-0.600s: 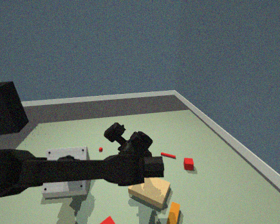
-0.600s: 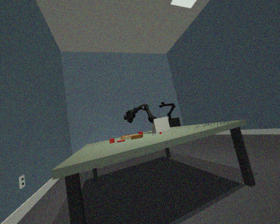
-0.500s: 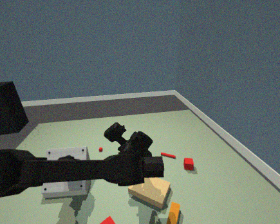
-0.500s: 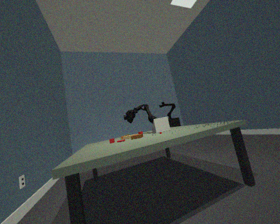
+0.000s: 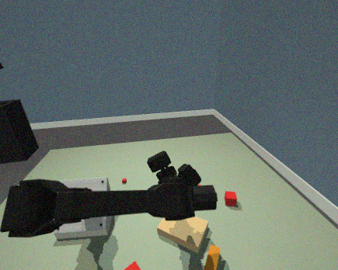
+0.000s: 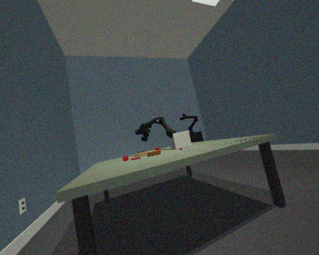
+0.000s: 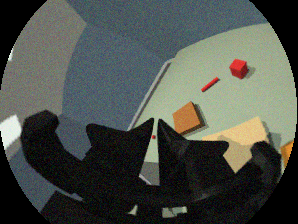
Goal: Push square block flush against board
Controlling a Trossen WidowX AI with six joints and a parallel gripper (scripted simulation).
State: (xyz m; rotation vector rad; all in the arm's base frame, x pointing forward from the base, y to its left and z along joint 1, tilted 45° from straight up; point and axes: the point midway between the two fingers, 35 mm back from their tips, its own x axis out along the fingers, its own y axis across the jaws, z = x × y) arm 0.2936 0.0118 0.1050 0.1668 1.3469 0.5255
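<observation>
The square block, brown, shows in the wrist view point(image 7: 186, 119) and in the exterior view point(image 6: 154, 153); in the top view the arm hides it. The board, a thick tan piece point(image 5: 184, 229) point(image 7: 252, 131), lies flat on the table just beyond the block's lower right in the wrist view. A narrow shadowed gap seems to part them; their near corners are close. My gripper point(image 7: 156, 120) is shut and empty, its two black fingertips together. It is raised above the table, clear of both parts. My fingers cover the lower part of the board in the wrist view.
A red cube point(image 5: 231, 199) point(image 7: 239, 68) and a red stick point(image 7: 210, 84) lie beyond the block. An orange piece point(image 5: 211, 257) lies beside the board. A white box point(image 5: 81, 234) point(image 6: 182, 140) stands under the arm, a tiny red cube point(image 5: 123, 181) near it. Another red piece point(image 5: 133, 267) lies nearer the top camera.
</observation>
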